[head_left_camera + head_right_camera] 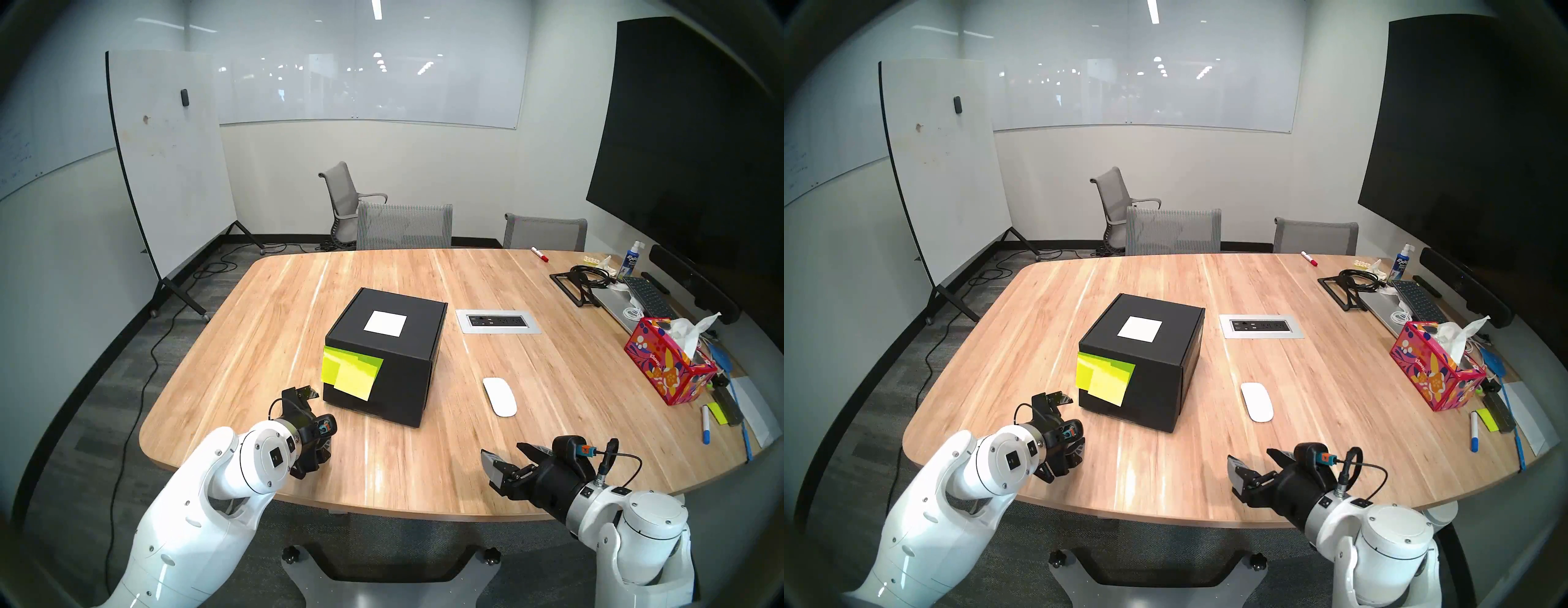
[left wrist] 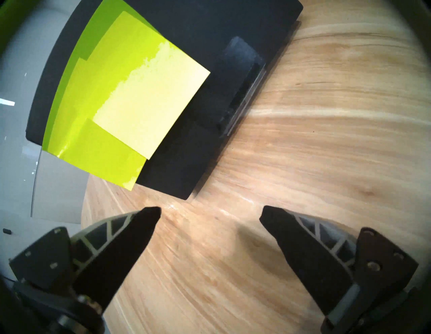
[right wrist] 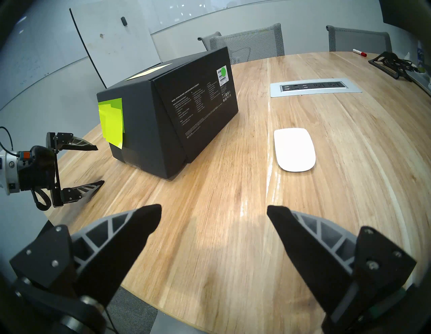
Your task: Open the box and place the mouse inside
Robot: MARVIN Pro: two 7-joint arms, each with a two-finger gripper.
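Expo-branded spray bottle (image 1: 631,257), Kleenex tissue box (image 1: 670,368)

The pale wooden counter (image 1: 424,458) carries a closed black box (image 1: 384,356) near its middle, a white mouse (image 1: 499,396) lying just to its right, a red floral tissue box (image 1: 668,365) at the right edge, and a recessed outlet panel (image 1: 498,321).

Bright overhead light, fisheye-warped edges.
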